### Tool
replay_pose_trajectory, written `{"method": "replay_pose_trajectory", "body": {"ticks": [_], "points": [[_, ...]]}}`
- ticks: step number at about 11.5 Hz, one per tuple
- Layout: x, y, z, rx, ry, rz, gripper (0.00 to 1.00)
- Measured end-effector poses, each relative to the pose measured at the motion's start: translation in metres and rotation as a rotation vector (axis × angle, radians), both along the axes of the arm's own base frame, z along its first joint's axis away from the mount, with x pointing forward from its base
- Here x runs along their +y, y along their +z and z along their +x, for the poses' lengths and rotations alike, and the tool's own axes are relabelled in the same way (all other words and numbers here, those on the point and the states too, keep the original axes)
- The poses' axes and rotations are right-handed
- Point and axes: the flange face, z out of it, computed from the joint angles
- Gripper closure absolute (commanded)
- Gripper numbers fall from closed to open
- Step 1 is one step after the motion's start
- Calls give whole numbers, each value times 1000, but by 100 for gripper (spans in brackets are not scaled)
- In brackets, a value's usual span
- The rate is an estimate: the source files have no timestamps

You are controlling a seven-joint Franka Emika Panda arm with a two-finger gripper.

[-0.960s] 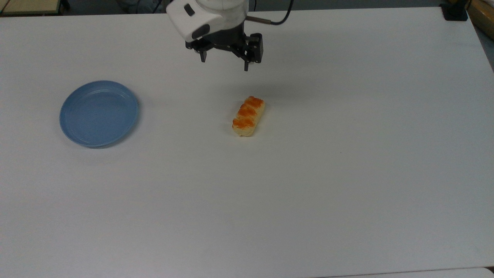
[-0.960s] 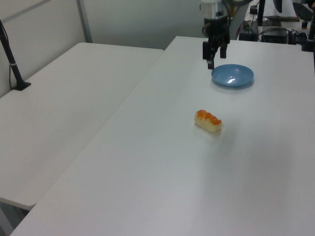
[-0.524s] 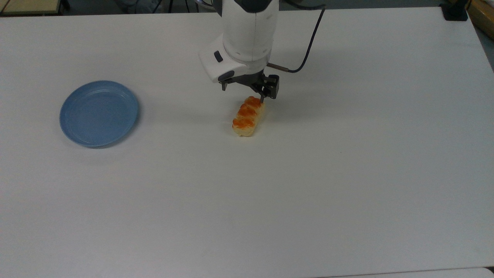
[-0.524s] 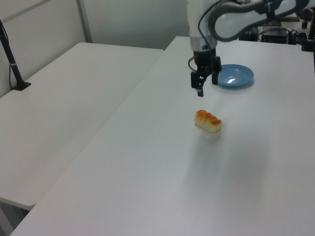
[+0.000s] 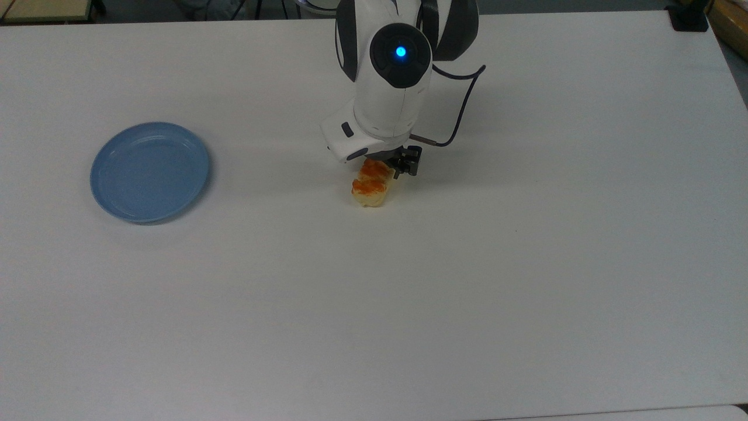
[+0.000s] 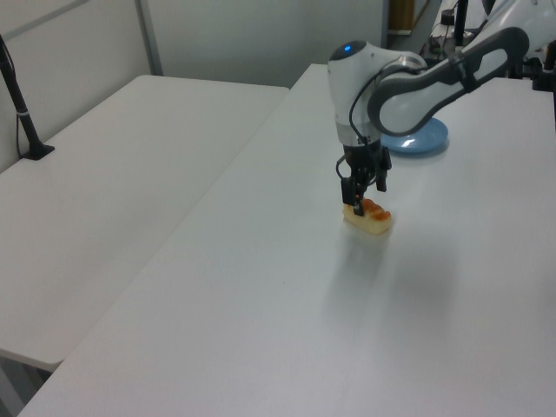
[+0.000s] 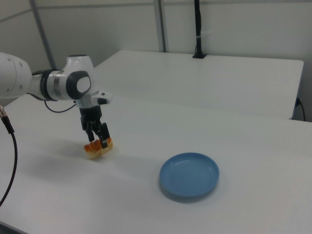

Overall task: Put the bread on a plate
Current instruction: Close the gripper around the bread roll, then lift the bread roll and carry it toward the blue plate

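Bread (image 5: 369, 188) lies on the white table (image 5: 526, 263), well apart from the plate (image 5: 150, 172), which sits far to the top view's left with nothing on it. Going rightward in that view, the gripper (image 5: 381, 169) is lowered over the loaf's far end, hiding one toasted bump. In the left view the gripper (image 6: 363, 199) has its fingers spread, one on each side of the bread (image 6: 368, 216), not yet closed on it. In the right view the gripper (image 7: 98, 140) straddles the bread (image 7: 98, 148), with the plate (image 7: 189, 175) to the right view's right.
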Motion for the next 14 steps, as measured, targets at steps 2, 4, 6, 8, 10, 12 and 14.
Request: {"method": "replay_pose_trajectory", "body": {"ticks": [2, 4, 6, 8, 10, 12, 14], "points": [[2, -17, -6, 13, 11, -8, 26], [2, -25, -9, 26, 18, -21, 69], [2, -25, -9, 25, 20, -23, 90], [3, -19, -5, 7, 20, -19, 92], [5, 2, 3, -37, 21, -9, 91], [5, 38, 9, -93, 18, 4, 90], [-10, 79, 7, -82, 22, 0, 90]]}}
